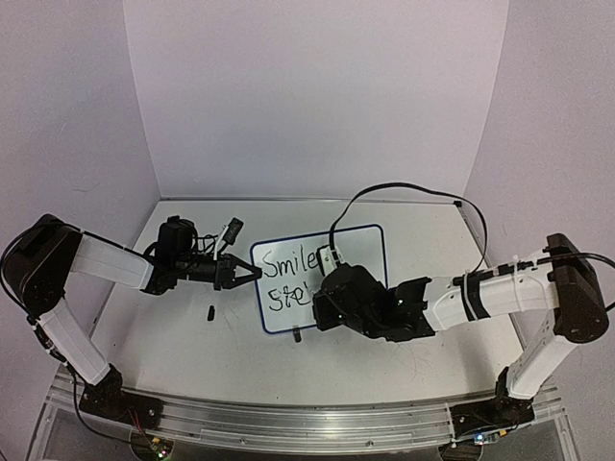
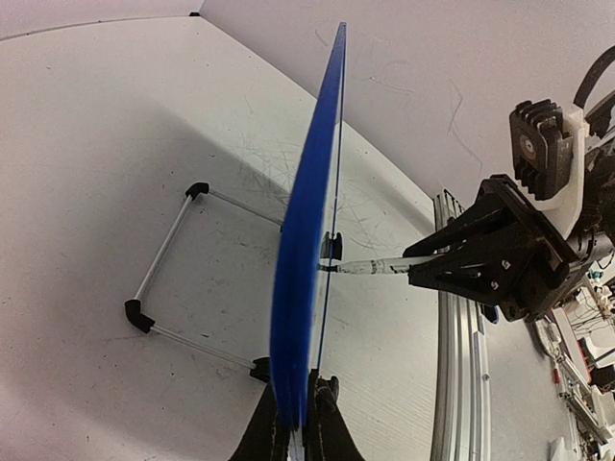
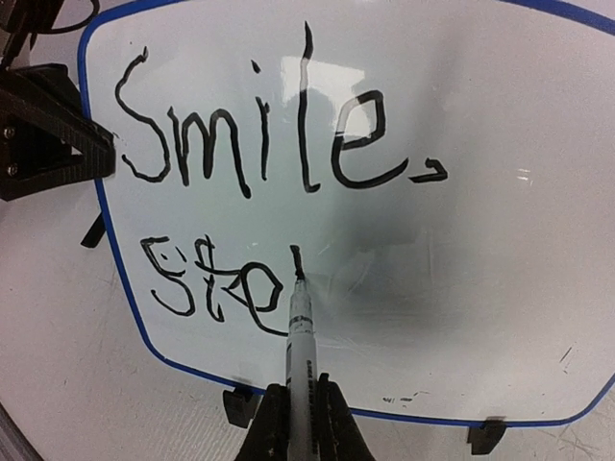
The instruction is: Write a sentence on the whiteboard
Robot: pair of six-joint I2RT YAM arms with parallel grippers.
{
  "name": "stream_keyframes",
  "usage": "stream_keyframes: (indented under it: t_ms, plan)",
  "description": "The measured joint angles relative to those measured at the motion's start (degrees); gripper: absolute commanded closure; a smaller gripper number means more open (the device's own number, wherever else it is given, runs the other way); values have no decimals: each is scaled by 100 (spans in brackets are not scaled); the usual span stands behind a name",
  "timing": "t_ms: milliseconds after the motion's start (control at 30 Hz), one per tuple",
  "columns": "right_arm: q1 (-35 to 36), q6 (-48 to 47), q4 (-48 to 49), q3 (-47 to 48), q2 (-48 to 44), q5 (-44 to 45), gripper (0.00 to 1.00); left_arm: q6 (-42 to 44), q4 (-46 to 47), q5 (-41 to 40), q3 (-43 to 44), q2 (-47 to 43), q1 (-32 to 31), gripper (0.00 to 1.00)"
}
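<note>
On the counter (image 1: 192, 355), whiteboard (image 3: 500, 288) propped with wire stand (image 2: 165, 252) behind it, left edge between the left jaws, marker (image 3: 300, 336) between the right jaws, tip on the board, just right of the lower line of the sentence (image 3: 261, 134)

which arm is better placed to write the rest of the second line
Right. The right jaws grip the marker, its tip on the whiteboard at the second line's end. The left jaws clamp the board's edge.

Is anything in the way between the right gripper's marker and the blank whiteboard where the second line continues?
Nothing visible. The marker in the right gripper meets the whiteboard just after the sentence; the surface rightward is unobstructed. The left gripper clamps the left rim.
</note>
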Motion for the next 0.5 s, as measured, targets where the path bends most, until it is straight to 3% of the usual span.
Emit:
stream_keyframes:
  t_ms: [500]
  plan:
    - [226, 429, -336, -231, 116, -123, 100, 8, -2, 3, 0, 0, 0, 100]
